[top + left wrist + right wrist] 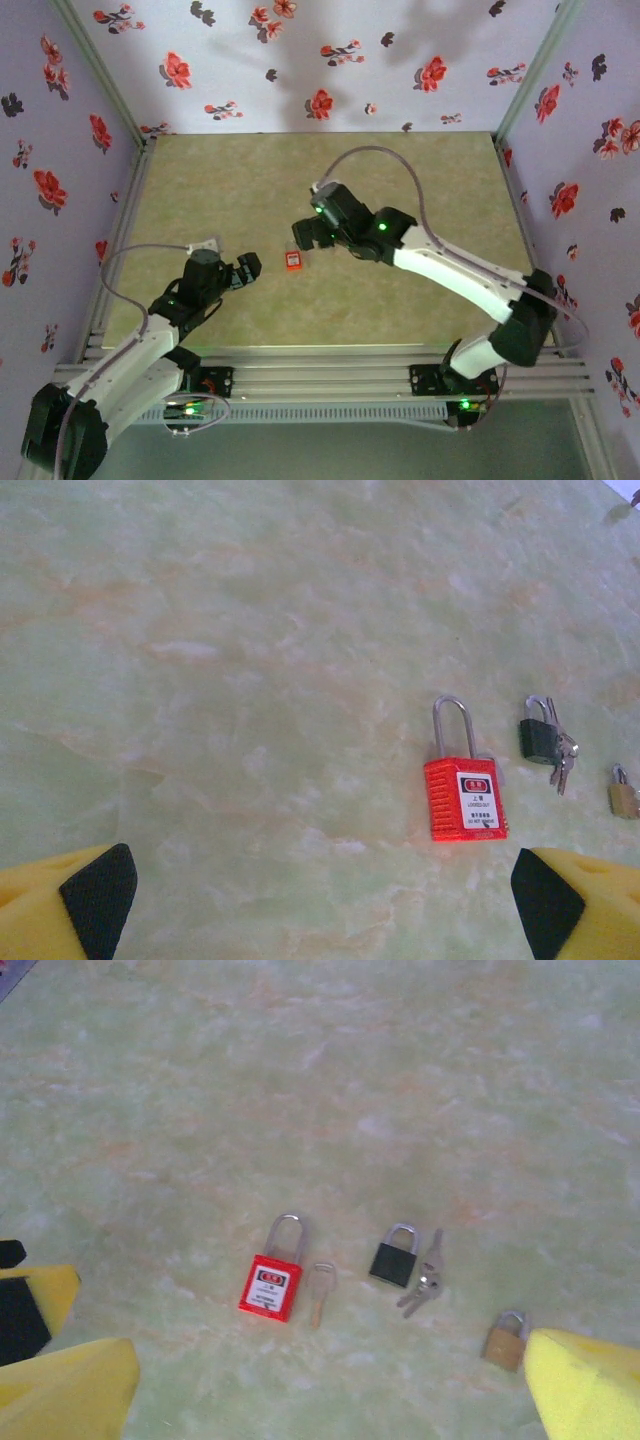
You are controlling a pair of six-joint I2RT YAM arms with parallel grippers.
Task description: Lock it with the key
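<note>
The table shows pale green marbling, with a red padlock, black padlock and brass-coloured padlock.

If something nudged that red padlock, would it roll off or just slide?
The red padlock lies flat on its broad face, so it would probably slide, not roll. Its blocky body and metal-looking shackle suggest it is stiff and fairly heavy for its size.

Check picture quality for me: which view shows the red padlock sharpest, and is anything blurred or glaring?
Left wrist: sharpest, even light, red padlock crisp, no glare. Right wrist: hazy and washed out, yellow fingers blurred at the edges. Top external: dim, padlock tiny, soft shadows on the back wall.
</note>
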